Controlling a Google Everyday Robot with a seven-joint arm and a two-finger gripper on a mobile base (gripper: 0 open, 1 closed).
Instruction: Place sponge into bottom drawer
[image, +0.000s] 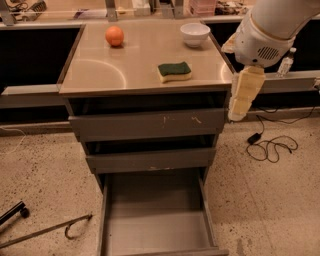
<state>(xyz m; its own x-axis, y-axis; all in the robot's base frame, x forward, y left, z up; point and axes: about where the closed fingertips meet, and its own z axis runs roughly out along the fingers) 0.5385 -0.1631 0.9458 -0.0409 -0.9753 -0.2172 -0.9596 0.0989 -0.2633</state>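
Note:
The sponge (174, 71), dark green on top over pale yellow foam, lies flat on the right half of the cabinet top (135, 65). The bottom drawer (156, 220) is pulled out towards me, and its grey floor is bare. My gripper (240, 111) hangs pointing down from the white arm (270, 30), just off the cabinet's right edge. It is to the right of the sponge, higher than it, and apart from it. It holds nothing that I can see.
An orange ball (114, 35) sits at the back left of the top and a white bowl (195, 34) at the back right. The two upper drawers (147, 125) stand slightly out. A black cable (270, 147) lies on the floor to the right, and a metal rod with a hook (47, 230) to the left.

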